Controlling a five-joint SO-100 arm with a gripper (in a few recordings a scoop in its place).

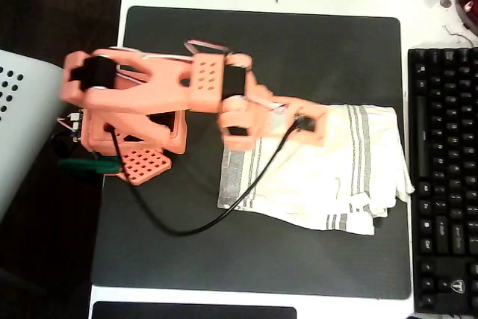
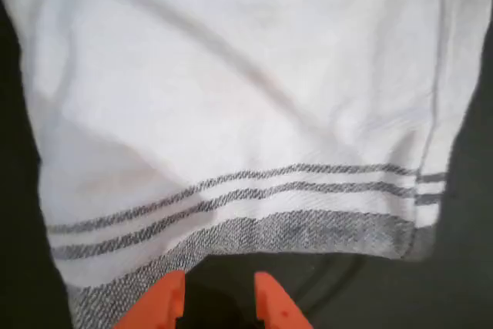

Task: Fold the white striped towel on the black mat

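— So, the gripper point(image 2: 219, 298)?
— Fingers a little apart with nothing between them, hovering just short of the towel's point(image 2: 246, 121) grey-striped edge in the wrist view.
— And the towel?
— Rumpled on the right half of the black mat point(image 1: 187, 259), overhead, its right edge near a keyboard point(image 1: 444, 177).

— What's lying on the mat point(image 1: 299, 42)?
— The towel point(image 1: 314, 184) is lying rumpled toward its right side, and the orange arm point(image 1: 194, 87) is reaching over its upper edge, beside the keyboard point(image 1: 444, 177).
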